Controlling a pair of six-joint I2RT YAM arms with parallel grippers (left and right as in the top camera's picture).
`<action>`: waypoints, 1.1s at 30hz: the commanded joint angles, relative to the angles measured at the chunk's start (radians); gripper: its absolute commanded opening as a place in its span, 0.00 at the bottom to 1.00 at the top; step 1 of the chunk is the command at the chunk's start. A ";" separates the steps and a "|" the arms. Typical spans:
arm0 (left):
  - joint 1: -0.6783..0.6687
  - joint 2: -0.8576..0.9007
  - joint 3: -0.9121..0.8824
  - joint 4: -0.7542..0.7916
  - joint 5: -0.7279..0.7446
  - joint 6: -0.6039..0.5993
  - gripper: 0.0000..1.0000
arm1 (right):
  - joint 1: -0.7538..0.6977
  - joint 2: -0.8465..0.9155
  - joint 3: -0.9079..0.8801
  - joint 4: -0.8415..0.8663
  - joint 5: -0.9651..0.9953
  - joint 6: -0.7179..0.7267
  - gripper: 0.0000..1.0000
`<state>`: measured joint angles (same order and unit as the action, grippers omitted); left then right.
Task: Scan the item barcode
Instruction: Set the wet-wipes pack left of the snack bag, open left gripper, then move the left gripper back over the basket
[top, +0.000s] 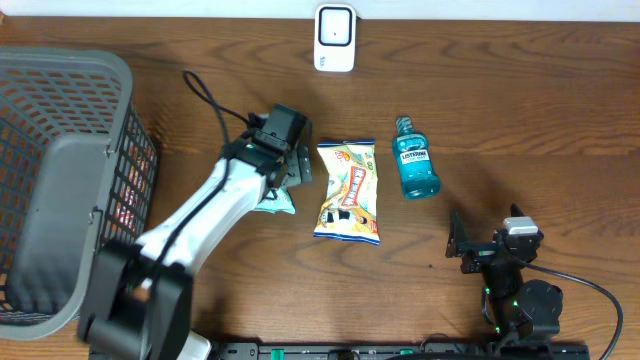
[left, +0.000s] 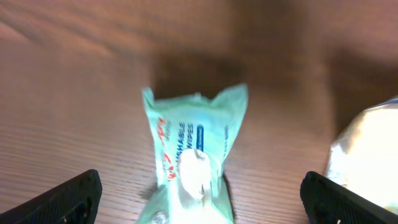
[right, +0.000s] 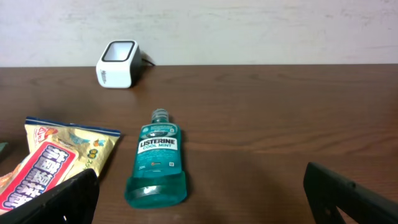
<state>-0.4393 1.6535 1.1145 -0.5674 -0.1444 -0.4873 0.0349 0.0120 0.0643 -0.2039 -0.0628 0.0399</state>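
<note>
Over wipes pack (left: 193, 155), left fingers (left: 68, 198) wide

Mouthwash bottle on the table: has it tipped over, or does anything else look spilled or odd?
The mouthwash bottle lies on its side, but its cap is on and no liquid shows around it, so it looks laid down rather than spilled. The snack bag and the wipes pack lie flat too. Nothing looks damaged.
</note>
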 joint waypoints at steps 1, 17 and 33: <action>0.005 -0.123 0.050 0.002 -0.129 0.061 0.99 | 0.011 -0.006 -0.002 -0.002 0.004 -0.013 0.99; 0.115 -0.538 0.281 0.135 -0.190 0.232 1.00 | 0.011 -0.006 -0.002 -0.002 0.004 -0.013 0.99; 0.115 -0.738 0.286 0.212 -0.190 0.488 1.00 | 0.011 -0.006 -0.002 -0.002 0.004 -0.013 0.99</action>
<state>-0.3290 0.9363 1.3895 -0.3553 -0.3206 -0.0734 0.0349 0.0120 0.0643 -0.2039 -0.0628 0.0399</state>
